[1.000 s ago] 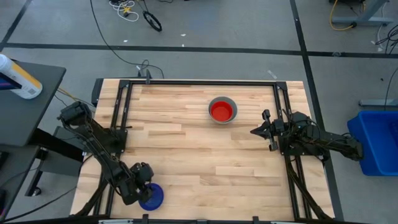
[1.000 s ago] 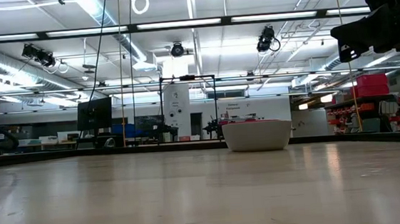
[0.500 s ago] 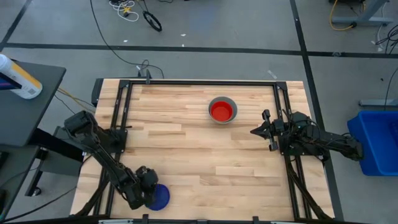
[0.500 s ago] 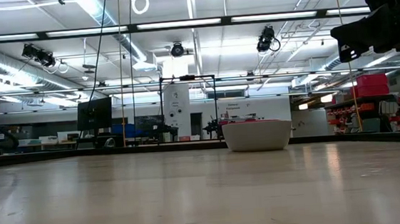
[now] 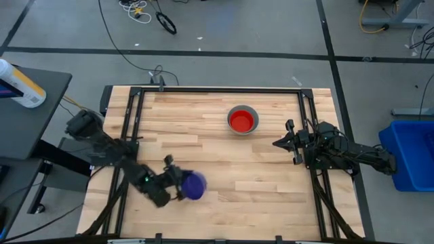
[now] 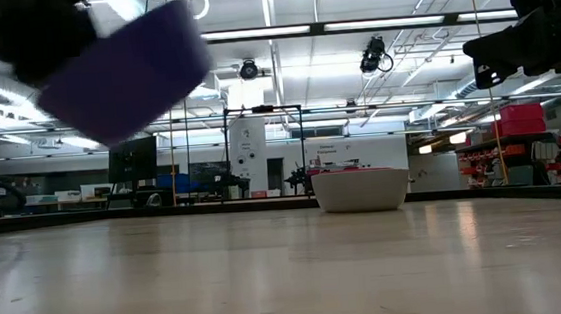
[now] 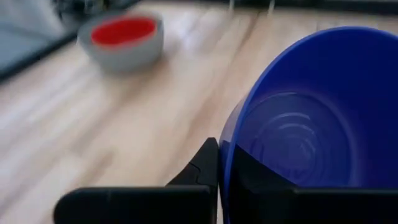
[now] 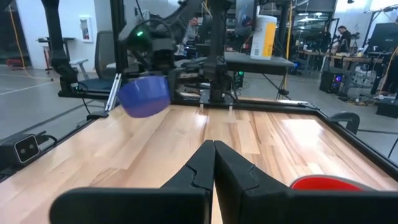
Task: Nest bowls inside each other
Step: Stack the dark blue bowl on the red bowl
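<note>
Left hand (image 5: 182,189) clamped on rim of dark blue bowl (image 5: 194,185), bowl lifted off the bench (image 5: 203,146) near its front-left area, tilted. Red bowl (image 5: 242,120) nested in grey bowl (image 5: 232,112), sitting on bench toward the back, well apart. Right hand (image 5: 277,143) fingers together, holding nothing, hovering at right side.

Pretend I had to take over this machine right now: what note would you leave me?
Left gripper: shut on the dark blue bowl, held by its rim, lifted off the table.
Right gripper: shut, empty, waiting at the right side.
Stack: red bowl sits inside the grey bowl, far middle of the table. Other bowls may be nested beneath the red; cannot tell.
Done: the stack so far.
Left: carry the dark blue bowl over and set it into the stack.
</note>
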Robot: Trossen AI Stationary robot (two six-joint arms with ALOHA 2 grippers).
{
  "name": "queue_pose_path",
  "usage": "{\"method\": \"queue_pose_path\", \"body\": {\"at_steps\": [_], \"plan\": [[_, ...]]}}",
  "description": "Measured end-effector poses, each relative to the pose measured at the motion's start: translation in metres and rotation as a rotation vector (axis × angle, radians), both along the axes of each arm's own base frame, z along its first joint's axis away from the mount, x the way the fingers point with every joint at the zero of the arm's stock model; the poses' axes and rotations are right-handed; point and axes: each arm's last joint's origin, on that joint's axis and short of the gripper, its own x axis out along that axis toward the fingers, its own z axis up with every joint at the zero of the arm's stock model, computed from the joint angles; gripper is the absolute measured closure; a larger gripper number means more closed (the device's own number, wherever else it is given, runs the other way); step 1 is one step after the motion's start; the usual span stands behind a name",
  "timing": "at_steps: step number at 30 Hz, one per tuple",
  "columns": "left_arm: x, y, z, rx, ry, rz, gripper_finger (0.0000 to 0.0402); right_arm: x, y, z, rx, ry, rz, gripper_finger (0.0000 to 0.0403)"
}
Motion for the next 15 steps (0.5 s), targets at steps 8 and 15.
{"method": "queue_pose_path", "body": {"at_steps": [8,15], "plan": [[0.048,0.093,0.006,0.045,-0.223,-0.146,0.0395,0.000,0.000,0.000,0.000,0.000,0.000,0.0390],[0.067,0.169,0.015,0.007,-0.211,-0.213,0.0395,0.000,0.000,0.000,0.001,0.002,0.000,0.0390]]}}
